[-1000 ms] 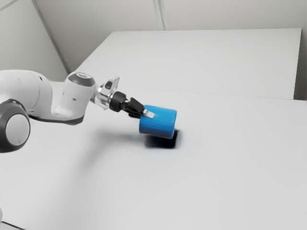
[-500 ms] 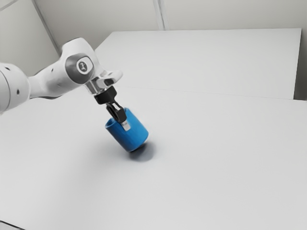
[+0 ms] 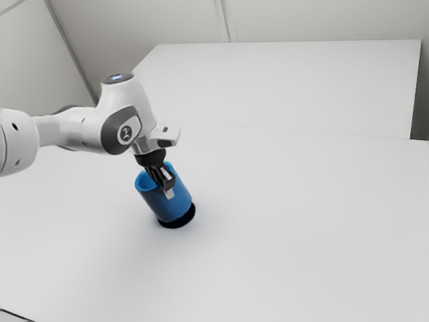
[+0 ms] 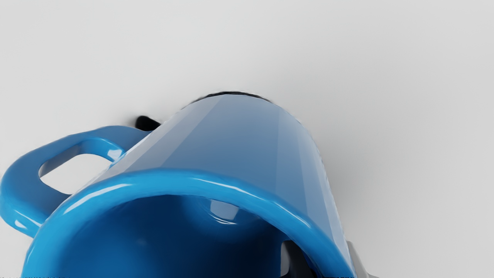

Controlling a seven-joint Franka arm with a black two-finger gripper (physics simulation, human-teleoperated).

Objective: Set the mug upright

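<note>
The gripper [image 3: 167, 189] is shut on the wall of the blue mug [image 3: 169, 205], near its rim. The mug leans, its open end up toward the exterior view's left and its base low, close over a dark shadow; whether the base touches the table cannot be told. In the wrist view the mug [image 4: 231, 135] shows its open mouth and its handle at one side. There the gripper [image 4: 324, 260] has one finger inside the mouth and the other against the outside, the wall between them.
The white tabletop [image 3: 301, 221] extends around the mug. Behind it, a pale raised panel [image 3: 288, 87] stands toward the exterior view's back, with grey walls beyond.
The mug, held in my gripper, has swung from lying nearly sideways to a steeper lean, mouth up. It has also moved toward the exterior view's left and lower in that view.
</note>
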